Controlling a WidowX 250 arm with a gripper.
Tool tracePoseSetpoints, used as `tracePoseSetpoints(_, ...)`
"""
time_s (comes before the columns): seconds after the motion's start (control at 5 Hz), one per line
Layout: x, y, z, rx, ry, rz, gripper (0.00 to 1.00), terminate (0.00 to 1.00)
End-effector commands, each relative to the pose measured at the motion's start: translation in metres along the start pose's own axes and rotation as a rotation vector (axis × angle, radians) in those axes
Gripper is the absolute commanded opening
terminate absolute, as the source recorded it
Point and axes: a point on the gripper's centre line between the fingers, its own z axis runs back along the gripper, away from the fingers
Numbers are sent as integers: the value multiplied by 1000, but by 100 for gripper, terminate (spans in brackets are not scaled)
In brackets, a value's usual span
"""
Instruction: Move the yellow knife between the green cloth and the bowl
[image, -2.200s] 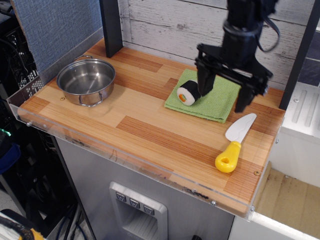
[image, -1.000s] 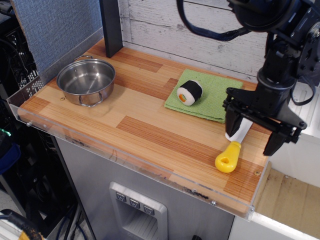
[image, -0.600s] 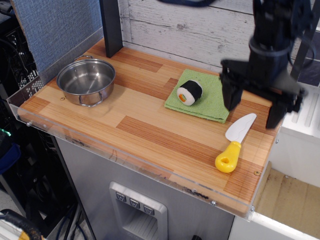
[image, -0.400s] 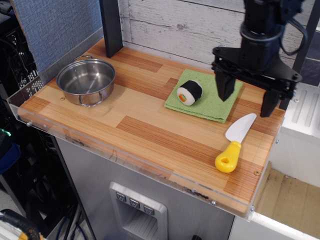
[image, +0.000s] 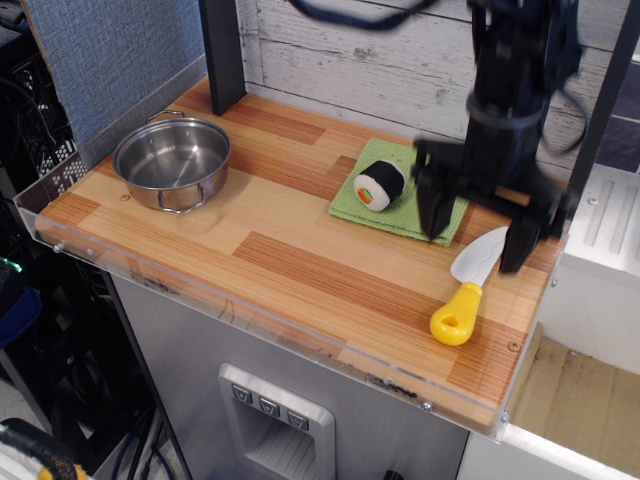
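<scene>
The yellow knife (image: 466, 292) lies on the wooden table near the front right corner, yellow handle toward the front, pale blade pointing back. My gripper (image: 476, 232) hangs open and empty just above the blade's far end, one finger left of the blade and one to its right. The green cloth (image: 402, 197) lies flat at the back middle, partly hidden by the gripper, with a sushi roll (image: 379, 185) on it. The shiny steel bowl (image: 172, 162) stands at the far left.
A dark post (image: 222, 50) stands at the back left. A clear plastic rim (image: 250, 305) runs along the table's front and left edges. A white ledge (image: 605, 230) sits off the table's right side.
My gripper swept from over the cloth to the knife, back up toward the cloth, and has now come down and forward above the knife's blade. The knife, cloth, roll and bowl have not moved.
</scene>
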Motion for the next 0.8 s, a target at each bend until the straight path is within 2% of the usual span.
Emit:
tracePoseSetpoints(0.0, -14, 5, -13, 27, 58, -24, 100, 0)
tracePoseSetpoints(0.4, -18, 6, -33, 66, 103, -24, 100, 0)
tracePoseSetpoints(0.6, -15, 6, -37, 78, 105, -28, 0, 0)
